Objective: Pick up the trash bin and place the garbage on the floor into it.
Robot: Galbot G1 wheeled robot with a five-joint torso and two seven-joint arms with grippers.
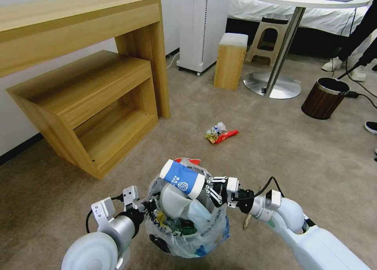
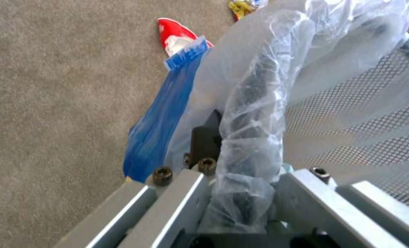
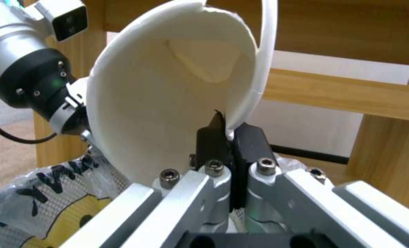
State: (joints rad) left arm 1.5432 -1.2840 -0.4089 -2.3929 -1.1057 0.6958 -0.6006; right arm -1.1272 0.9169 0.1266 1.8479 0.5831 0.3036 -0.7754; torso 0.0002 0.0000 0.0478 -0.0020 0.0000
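My left gripper (image 1: 146, 210) is pinched on the bin (image 1: 184, 238) rim at frame bottom, right gripper (image 1: 211, 190) clamped on the blue cup's (image 1: 183, 178) lip over it, and honestly the partly filled bin still has room for the cup to drop in.

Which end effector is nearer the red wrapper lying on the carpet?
Right. The right end effector pinches the blue-and-white paper cup over the bag-lined trash bin, nearer the red wrapper. The left end effector clamps the bin's near-left rim, farther back.

Both grippers' fingers (image 3: 213, 137) apparently clamped, arms low.
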